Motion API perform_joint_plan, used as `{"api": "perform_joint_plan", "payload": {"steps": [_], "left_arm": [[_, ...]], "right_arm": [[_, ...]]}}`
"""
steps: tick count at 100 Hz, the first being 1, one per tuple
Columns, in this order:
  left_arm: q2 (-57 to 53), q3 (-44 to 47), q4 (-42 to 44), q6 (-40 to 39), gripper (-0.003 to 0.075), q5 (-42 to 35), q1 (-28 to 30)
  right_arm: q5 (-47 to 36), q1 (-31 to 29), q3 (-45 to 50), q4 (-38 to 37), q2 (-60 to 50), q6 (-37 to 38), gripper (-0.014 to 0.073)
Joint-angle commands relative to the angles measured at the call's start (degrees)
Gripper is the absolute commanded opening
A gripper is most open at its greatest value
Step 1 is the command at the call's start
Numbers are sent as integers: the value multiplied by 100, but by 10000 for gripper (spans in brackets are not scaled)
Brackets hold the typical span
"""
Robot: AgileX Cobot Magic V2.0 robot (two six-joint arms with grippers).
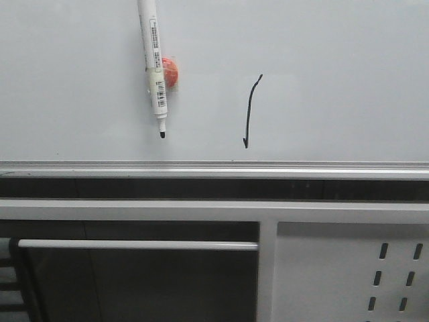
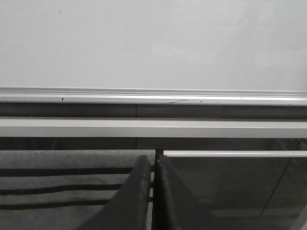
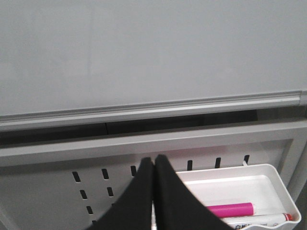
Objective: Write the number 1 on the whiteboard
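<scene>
Number 1: the number 1 (image 1: 251, 111) is a thin black line on the whiteboard (image 1: 322, 60). It bends a little and has a small hook at its low end. It sits just above the silver rail (image 1: 214, 165), to the right of the white marker.
White marker: a white marker (image 1: 153, 64) hangs on the board with its black tip pointing down. The tip looks bare, so no cap shows. An orange-red round thing (image 1: 171, 71) is right beside it, touching it. It may be a magnet that holds the marker up, but I cannot tell for sure.
Left gripper: the left gripper (image 2: 154, 194) has its two fingers pressed close, with only a thin gap. It holds nothing. It sits low, under the board's rail, away from the writing.
Right gripper: the right gripper (image 3: 154, 194) has its fingers together too, and it holds nothing. It is by the grey panel with holes (image 3: 86, 191), next to a white tray (image 3: 273, 189).
Tray: a pink marker (image 3: 229, 210) and a marker with a red end (image 3: 268, 219) lie in it, so spare pens stay near.
How far along: the 1 looks all drawn, so I think the job is done.
</scene>
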Motion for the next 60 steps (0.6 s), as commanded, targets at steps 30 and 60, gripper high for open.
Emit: {"api": "perform_joint_plan", "payload": {"steps": [30, 60], "left_arm": [[-157, 135, -96, -6, -18, -360, 9], [-157, 135, -96, -6, -18, -360, 9]], "right_arm": [[-93, -34, 156, -17, -73, -235, -71], [-113, -34, 156, 534, -73, -235, -71]]}}
